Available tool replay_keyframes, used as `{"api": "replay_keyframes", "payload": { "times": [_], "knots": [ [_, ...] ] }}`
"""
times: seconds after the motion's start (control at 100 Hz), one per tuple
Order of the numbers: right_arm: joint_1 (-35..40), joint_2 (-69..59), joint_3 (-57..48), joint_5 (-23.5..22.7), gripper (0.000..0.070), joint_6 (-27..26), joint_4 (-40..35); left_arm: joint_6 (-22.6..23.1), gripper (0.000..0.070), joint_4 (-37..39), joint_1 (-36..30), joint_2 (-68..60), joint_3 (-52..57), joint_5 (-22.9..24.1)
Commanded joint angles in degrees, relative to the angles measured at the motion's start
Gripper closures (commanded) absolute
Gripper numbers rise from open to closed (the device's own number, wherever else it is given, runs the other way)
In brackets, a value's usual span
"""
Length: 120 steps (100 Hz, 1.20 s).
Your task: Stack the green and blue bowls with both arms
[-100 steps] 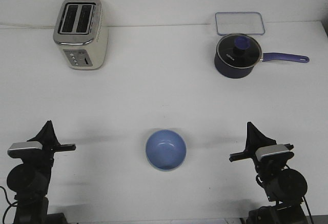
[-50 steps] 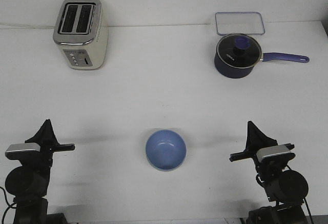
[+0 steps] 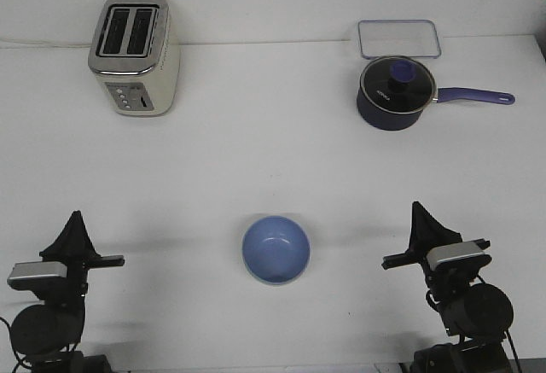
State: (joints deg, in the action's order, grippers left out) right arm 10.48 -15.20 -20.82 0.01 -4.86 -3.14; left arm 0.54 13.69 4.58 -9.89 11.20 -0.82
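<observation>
Nearest me, the left gripper [image 3: 73,230] and right gripper [image 3: 421,222] sit low at the table's [image 3: 256,160] near edge, one at each side. I cannot tell from this view whether either is open or closed; neither holds anything.

Between them, about midway and well apart from both, the blue bowl [image 3: 275,249] stands upright. A pale rim shows beneath its near edge, which I judge to be the green bowl under it, so the stack looks done.

Handling, as I judge it: light, rigid, glossy, so slippery and liable to chip. Grip point is the rim wall, one finger inside, one outside.

Farther back: toaster [image 3: 135,55] on the left, saucepan [image 3: 397,92] on the right, a clear tray [image 3: 399,38] behind it.
</observation>
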Motion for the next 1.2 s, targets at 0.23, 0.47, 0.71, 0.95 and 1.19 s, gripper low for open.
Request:
{"api": "replay_keyframes", "payload": {
  "times": [0.23,0.47,0.71,0.95,1.19],
  "knots": [
    [0.1,-0.1,-0.1,0.0,0.07,0.2,0.6,-3.2,0.0685,-1.1,-0.1,9.7,-10.4,-1.4],
    [0.1,-0.1,-0.1,0.0,0.07,0.2,0.6,-1.2,0.0685,-2.4,-0.2,9.7,-10.4,-1.4],
    [0.1,-0.1,-0.1,0.0,0.07,0.2,0.6,-1.2,0.0685,-3.0,-0.2,9.6,-10.4,-1.4],
    [0.1,-0.1,-0.1,0.0,0.07,0.2,0.6,-1.2,0.0685,-3.0,-0.2,9.6,-10.4,-1.4],
    [0.1,-0.1,-0.1,0.0,0.07,0.4,0.6,-1.2,0.0685,-3.0,-0.2,9.6,-10.4,-1.4]
  ]
}}
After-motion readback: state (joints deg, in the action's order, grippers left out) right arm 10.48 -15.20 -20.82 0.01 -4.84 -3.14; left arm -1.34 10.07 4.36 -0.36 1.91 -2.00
